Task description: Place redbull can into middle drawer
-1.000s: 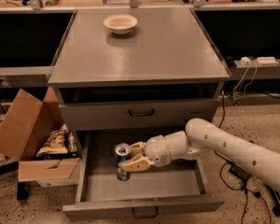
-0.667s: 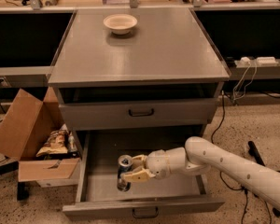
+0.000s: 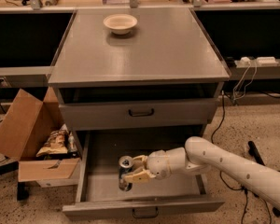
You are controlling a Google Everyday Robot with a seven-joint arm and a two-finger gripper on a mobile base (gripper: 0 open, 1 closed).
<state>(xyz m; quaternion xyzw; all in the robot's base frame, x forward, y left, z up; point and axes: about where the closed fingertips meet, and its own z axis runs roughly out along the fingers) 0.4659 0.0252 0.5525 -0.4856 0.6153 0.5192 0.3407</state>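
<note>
Here, inside the middle drawer (image 3: 144, 204), the end effector (image 3: 133, 171) grips redbull can (image 3: 125, 163).

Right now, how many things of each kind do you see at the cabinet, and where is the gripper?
1 bowl, on the cabinet top.
1 can, in the gripper, inside the open drawer.
2 drawers: the open drawer and the shut drawer above it.
1 box, left of the cabinet.
Total: 5.

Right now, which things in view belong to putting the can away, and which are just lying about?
Job: redbull can, held by the gripper inside the open middle drawer.
Lying about: cream bowl on the cabinet top, cardboard box, snack bag.
</note>
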